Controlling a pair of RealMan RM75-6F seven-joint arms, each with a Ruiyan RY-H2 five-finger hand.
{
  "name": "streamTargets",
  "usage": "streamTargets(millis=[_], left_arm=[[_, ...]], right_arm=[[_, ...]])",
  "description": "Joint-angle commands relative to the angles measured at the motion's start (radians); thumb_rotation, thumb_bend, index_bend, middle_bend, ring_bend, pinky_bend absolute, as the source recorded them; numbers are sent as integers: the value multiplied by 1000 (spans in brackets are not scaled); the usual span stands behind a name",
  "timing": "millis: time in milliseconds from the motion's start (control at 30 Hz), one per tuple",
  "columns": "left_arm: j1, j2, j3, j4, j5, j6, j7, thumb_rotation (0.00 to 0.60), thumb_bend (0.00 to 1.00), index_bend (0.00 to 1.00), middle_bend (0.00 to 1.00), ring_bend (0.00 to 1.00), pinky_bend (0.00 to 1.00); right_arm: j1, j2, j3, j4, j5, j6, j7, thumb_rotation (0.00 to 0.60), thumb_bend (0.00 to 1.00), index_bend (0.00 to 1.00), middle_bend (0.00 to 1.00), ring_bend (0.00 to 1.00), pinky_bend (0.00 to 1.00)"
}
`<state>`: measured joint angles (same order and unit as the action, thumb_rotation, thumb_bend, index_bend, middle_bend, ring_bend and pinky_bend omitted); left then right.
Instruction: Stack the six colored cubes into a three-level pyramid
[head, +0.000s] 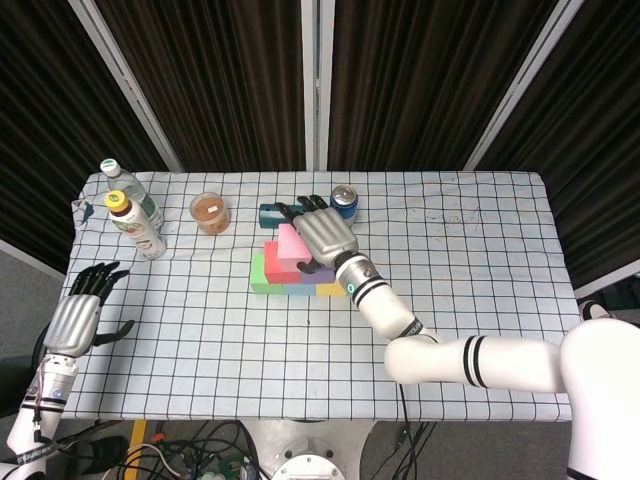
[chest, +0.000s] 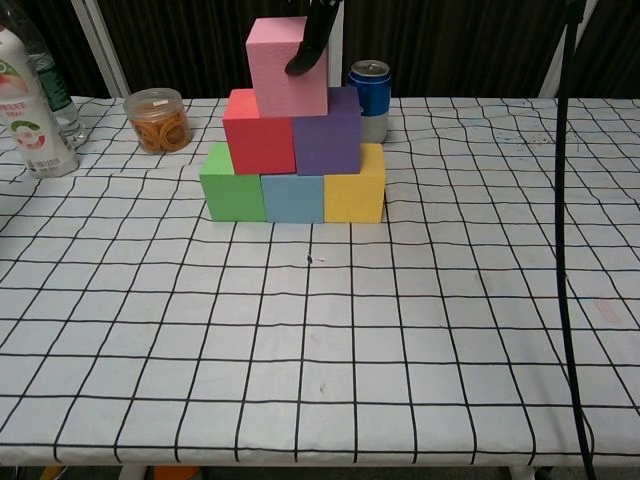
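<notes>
A pyramid of cubes stands mid-table. Green (chest: 231, 183), blue (chest: 292, 197) and yellow (chest: 354, 184) cubes form the bottom row. Red (chest: 258, 132) and purple (chest: 327, 130) cubes sit on them. A pink cube (chest: 285, 70) lies on top across red and purple, slightly skewed. My right hand (head: 322, 238) covers the pink cube (head: 290, 246) from above and grips it, one finger (chest: 308, 40) pressing its front face. My left hand (head: 75, 320) hangs open off the table's left front corner, holding nothing.
A blue can (chest: 370, 98) stands just behind the purple cube. A jar of orange contents (chest: 159, 120) and two bottles (head: 135, 218) stand at the back left. A dark teal object (head: 270, 213) lies behind the stack. The checked cloth (chest: 320, 330) spreads in front.
</notes>
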<state>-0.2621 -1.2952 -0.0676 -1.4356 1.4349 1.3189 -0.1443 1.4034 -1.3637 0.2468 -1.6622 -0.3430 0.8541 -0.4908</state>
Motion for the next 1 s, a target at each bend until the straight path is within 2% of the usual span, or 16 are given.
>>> streamTargets(millis=[33, 300, 467, 567, 700, 867, 1000], left_arm=[[-1, -1, 0, 2, 2, 0, -1, 600, 206, 148, 50, 0, 31], [-1, 4, -1, 2, 9, 5, 0, 600, 206, 147, 50, 0, 31], [11, 16, -8, 20, -7, 17, -2, 600, 206, 147, 50, 0, 31], [27, 23, -17, 47, -25, 35, -14, 600, 206, 148, 50, 0, 31], [50, 33, -22, 74, -47, 51, -23, 600, 205, 147, 50, 0, 31], [77, 45, -20, 92, -68, 65, -14, 600, 206, 147, 50, 0, 31], [106, 45, -14, 95, -62, 101, -18, 600, 206, 147, 50, 0, 31]], right_arm=[[-2, 6, 3, -12, 2, 5, -2, 600, 181, 0, 222, 0, 0], [-27, 52, 11, -88, -6, 35, 7, 600, 176, 0, 82, 0, 0], [-159, 184, -3, -286, -135, 176, 69, 600, 176, 0, 42, 0, 0], [-312, 277, -71, -430, -321, 335, 109, 600, 176, 0, 45, 0, 0], [-529, 337, -198, -505, -594, 525, 189, 600, 183, 0, 86, 0, 0], [-772, 347, -334, -422, -891, 704, 342, 600, 202, 0, 124, 0, 0], [-920, 326, -402, -300, -1014, 806, 423, 600, 207, 0, 126, 0, 0]])
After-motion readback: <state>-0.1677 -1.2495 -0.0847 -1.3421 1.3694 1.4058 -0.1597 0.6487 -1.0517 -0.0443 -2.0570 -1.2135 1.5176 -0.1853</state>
